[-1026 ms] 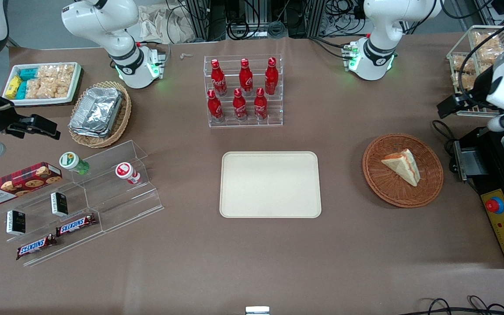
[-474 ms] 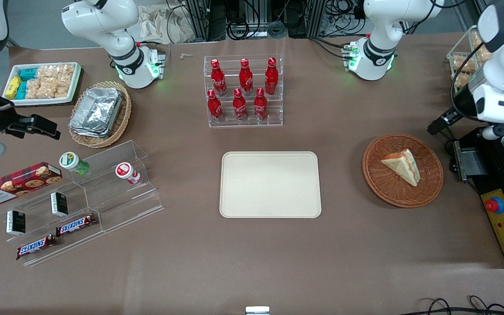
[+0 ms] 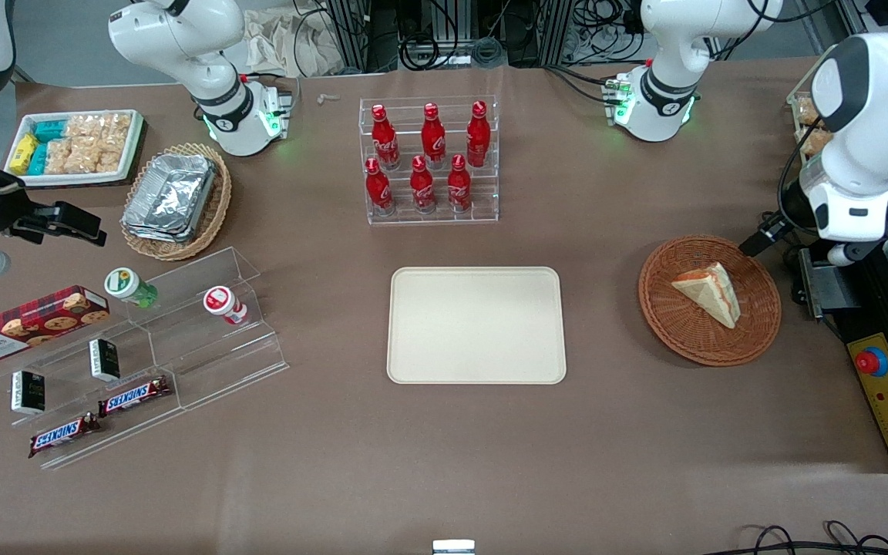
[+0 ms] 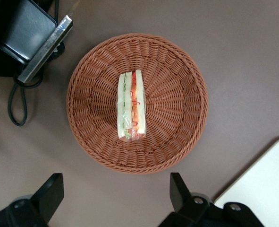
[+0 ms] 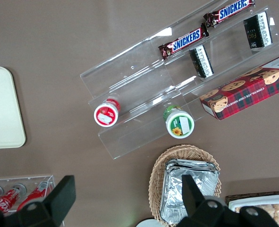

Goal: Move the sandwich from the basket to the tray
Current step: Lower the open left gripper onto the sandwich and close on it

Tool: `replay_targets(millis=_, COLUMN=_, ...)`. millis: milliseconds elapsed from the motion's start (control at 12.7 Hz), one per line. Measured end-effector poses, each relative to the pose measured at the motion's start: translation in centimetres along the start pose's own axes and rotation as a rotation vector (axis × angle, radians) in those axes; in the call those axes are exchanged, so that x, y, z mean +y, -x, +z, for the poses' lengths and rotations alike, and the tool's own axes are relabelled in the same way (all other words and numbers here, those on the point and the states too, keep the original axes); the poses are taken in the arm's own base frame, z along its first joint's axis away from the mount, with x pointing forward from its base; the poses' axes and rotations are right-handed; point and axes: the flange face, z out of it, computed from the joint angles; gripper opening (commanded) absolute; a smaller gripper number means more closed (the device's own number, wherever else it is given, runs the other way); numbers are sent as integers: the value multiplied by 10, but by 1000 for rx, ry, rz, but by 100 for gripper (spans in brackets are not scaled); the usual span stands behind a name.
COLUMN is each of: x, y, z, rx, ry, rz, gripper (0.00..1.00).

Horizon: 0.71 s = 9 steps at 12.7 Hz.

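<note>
The sandwich (image 4: 131, 105) is seen lying in the middle of the reddish-brown basket (image 4: 186, 99), which rests on the desk (image 3: 613, 432) toward the working arm's end. The gripper (image 4: 115, 198) is held above the basket's edge, apart from the sandwich, with its jaws spread wide and nothing gripped between them. The cream tray (image 3: 477, 324) is set well apart from the basket, at the desk's middle, nearer the front camera than the rack of red bottles (image 3: 428, 160).

Bright, even overhead light; soft shadows, sharp focus.
</note>
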Motion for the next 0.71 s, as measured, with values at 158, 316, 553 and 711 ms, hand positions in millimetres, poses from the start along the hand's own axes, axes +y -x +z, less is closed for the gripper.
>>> replay_targets(millis=158, x=1, y=-11, z=27, rx=-18, ry=-16, rz=-25, gripper=100)
replay_targets(millis=316, x=2, y=-21, z=54, rx=-32, ry=-32, rz=-36, gripper=100)
replay_targets(millis=553, x=5, y=-25, z=81, rx=-61, ry=-62, rz=-44, gripper=100)
replay_targets(millis=711, x=8, y=-27, z=98, rx=-68, ry=-73, rz=-64, gripper=100)
